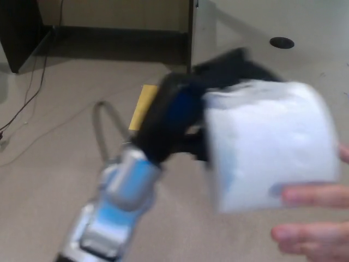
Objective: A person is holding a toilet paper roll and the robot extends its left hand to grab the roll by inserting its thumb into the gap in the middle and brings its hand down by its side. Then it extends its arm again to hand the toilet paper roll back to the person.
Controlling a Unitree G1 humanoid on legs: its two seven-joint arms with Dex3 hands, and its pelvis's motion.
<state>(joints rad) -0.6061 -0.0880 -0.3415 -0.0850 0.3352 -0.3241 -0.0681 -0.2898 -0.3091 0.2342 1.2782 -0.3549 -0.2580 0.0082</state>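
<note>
The left hand (185,112) grips the toilet paper roll (270,144); it should hold firm until the person's hand (311,215) beneath the roll closes.

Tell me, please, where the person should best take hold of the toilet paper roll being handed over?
Probably the roll's bare right and lower side, approached from the right. The left hand covers its left and top, and the person's fingers already touch the lower right edge.

No legible txt or labels.

office, carpet (49,164), desk (191,38), cables (27,98)
</note>
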